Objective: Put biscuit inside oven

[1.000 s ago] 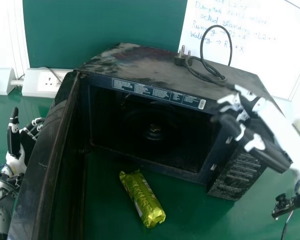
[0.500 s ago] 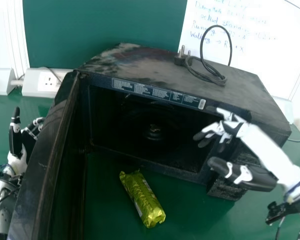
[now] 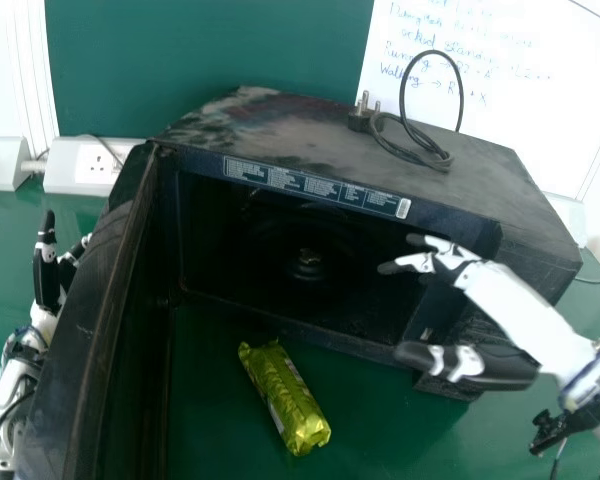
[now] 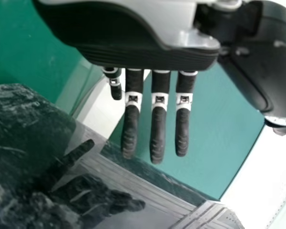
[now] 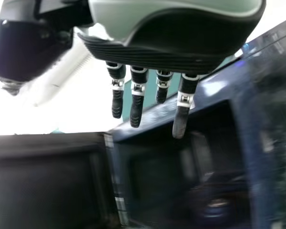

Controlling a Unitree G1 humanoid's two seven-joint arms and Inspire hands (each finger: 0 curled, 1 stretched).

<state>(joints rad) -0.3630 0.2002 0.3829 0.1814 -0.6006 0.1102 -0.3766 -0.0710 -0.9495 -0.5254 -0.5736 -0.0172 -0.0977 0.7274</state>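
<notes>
right hand (image 3: pixel 500 299) swung to oven's (image 3: pixel 310 150) mouth, fingers straight, seemingly empty. biscuit (image 3: pixel 286 400) hadn't budged from tabletop (image 3: pixel 215 430) out front, so pickup was still due. left hand (image 3: pixel 46 275) sat outside door (image 3: pixel 100 300), fingers straight too.

Head: looked forward, down at oven (image 3: pixel 480 170).
Left wrist: faced door (image 4: pixel 33 124), close.
Right wrist: faced cavity (image 5: pixel 176 162), shared with head.

Two robot hands (image 3: pixel 480 280), one oven (image 3: pixel 320 140), one biscuit packet (image 3: pixel 285 400), one plug (image 3: pixel 360 118), probably two sockets (image 3: pixel 98 167)
</notes>
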